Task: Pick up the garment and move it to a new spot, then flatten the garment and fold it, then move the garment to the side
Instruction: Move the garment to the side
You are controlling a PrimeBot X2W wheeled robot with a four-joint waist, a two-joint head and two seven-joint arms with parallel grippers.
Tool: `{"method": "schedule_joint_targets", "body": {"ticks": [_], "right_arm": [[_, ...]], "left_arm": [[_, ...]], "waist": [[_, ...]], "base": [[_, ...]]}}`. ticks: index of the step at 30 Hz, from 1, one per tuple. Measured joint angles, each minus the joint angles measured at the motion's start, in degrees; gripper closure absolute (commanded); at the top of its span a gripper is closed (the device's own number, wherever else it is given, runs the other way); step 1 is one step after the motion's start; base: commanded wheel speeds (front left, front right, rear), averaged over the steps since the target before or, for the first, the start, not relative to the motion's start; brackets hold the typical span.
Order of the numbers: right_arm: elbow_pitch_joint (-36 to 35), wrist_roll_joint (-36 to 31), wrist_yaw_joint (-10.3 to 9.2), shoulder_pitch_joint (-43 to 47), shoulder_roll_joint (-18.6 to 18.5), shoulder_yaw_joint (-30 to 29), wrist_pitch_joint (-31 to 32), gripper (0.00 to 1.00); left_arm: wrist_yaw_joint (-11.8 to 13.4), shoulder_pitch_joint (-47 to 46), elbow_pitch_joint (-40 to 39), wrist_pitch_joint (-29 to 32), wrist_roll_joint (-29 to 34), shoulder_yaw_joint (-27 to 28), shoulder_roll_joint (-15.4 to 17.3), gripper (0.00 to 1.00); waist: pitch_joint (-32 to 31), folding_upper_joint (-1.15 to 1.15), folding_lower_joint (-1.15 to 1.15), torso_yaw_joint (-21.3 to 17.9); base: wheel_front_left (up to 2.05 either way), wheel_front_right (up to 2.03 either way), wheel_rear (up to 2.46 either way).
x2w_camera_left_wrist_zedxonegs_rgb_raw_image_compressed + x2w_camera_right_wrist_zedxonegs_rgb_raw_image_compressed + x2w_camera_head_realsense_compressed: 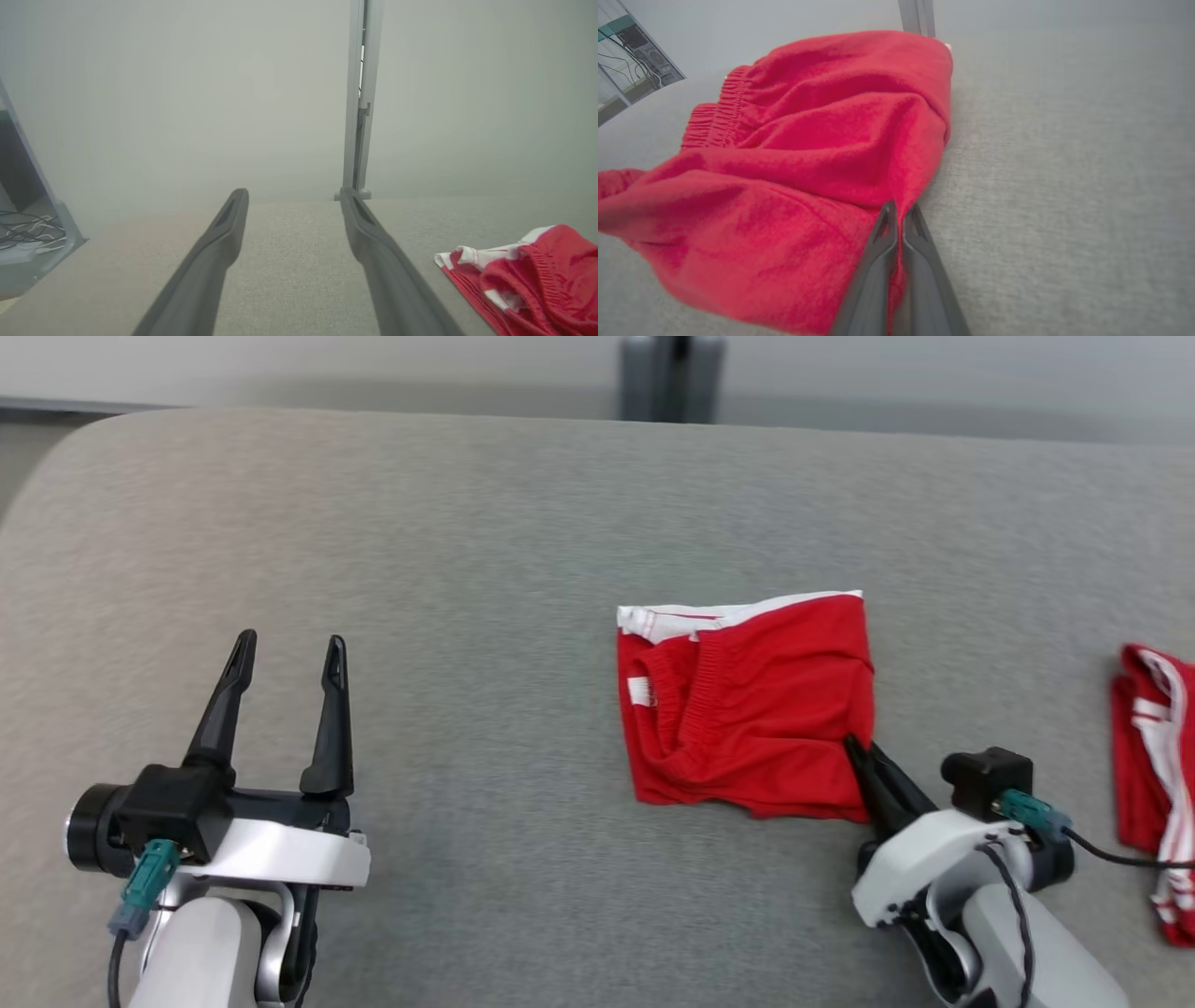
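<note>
One folded red-and-white cloth garment (pixel 747 709), corner-pinched in right gripper (pixel 852 744) jaws; left gripper (pixel 291 639) jaws wide; next, probably slide it aside.

The folded red cloth garment (pixel 747 709) lies on the grey fabric-covered table (pixel 467 523). Well right of it lies a folded red-and-white garment (pixel 1153 775). The black right gripper (pixel 854 742) meets its near right corner; the black left gripper (pixel 289 639) is well left.

Grey cloth-covered table (pixel 448 523). Folded red garment (pixel 747 709) just right of centre, 3 o'clock; second red-and-white garment (pixel 1139 775) at far 3 o'clock edge.
</note>
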Motion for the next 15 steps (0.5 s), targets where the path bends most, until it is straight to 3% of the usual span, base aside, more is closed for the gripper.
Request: {"method": "schedule_joint_targets", "body": {"ticks": [7,15], "right_arm": [[-10.96,-8.34,-0.02,4.87,-3.43,-3.88,0.7,1.0],[-29.88,-14.91,-0.02,7.54,-9.92,-6.52,8.01,1.0]], "left_arm": [[-0.33,-0.93,-2.83,0.86,0.71,-0.1,2.2,0.0],[-0.83,-3.07,-5.21,2.81,1.81,-1.32,3.52,0.0]], "waist": [[1.77,0.0,0.0,-9.53],[4.49,0.0,0.0,-17.67]], "base": [[0.0,0.0,0.0],[0.0,0.0,0.0]]}}
